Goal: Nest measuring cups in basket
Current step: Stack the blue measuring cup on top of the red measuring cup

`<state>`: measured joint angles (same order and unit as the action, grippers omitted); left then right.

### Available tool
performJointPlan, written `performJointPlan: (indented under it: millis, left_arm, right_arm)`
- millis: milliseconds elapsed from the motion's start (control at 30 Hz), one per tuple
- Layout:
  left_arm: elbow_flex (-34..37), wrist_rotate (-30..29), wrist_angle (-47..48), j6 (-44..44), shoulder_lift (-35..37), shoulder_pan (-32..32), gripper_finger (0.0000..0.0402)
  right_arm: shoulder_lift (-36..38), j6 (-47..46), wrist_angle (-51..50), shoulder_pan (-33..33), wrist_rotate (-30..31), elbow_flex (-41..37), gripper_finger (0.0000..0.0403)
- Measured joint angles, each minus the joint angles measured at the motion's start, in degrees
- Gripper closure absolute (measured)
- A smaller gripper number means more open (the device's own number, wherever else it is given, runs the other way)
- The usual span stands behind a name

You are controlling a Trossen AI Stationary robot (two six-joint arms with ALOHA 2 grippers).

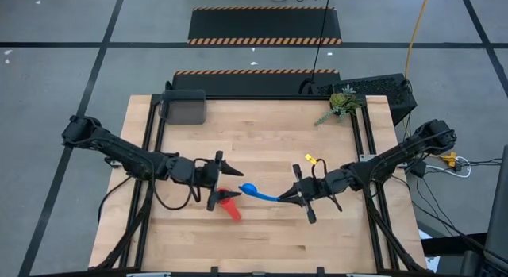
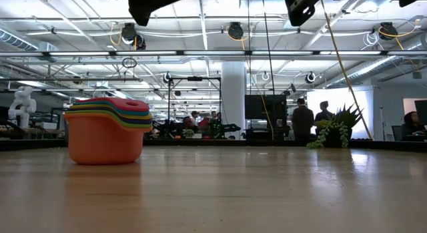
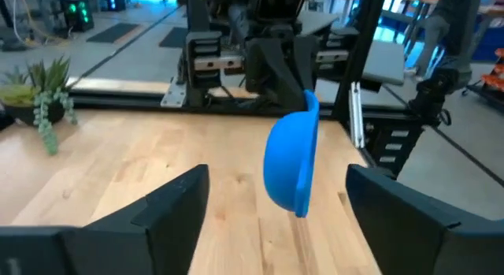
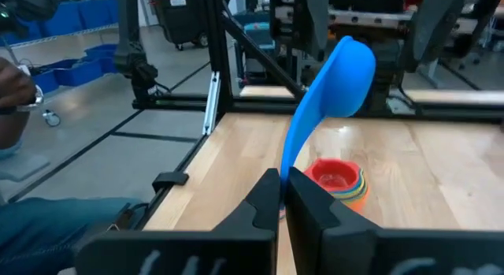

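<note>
Nested cup stack (image 2: 107, 129) hides its inner cups (only rims show).

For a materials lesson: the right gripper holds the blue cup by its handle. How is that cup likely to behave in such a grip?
The blue cup probably is stiff: its handle, pinched by the right gripper, carries the bowl in the air with little sag. It seems light, since so narrow a pinch suffices. Its smooth plastic may slip or pivot if bumped.

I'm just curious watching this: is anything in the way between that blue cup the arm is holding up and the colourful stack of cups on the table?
Yes, the left gripper's open fingers. The right gripper holds the blue cup by its handle above bare wood, beside the stack of cups.
</note>
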<state>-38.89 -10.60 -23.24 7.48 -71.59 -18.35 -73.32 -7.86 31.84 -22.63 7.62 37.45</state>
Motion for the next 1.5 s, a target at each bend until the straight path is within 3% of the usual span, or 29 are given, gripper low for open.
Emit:
performJointPlan:
  millis: [233,433,1033,1500]
  left_arm:
    - [0.0,0.3,-3.1,-1.3,0.0,-0.1,0.0175]
    - [0.0,1.9,-3.5,-1.1,0.0,-0.2,0.0208]
    - [0.0,1.9,-4.5,-0.9,0.0,-0.2,0.0227]
    - [0.0,2.4,-4.9,-1.0,0.0,-0.1,0.0358]
  right_arm:
    - [0.5,0.0,0.1,0.0,0.0,0.0,0.0403]
    - [0.5,1.4,0.3,0.0,0.1,0.0,0.0403]
    - [0.7,1.9,2.2,0.0,0.0,0.0,0.0403]
    - [0.7,3.2,2.3,0.0,-0.1,0.0,0.0403]
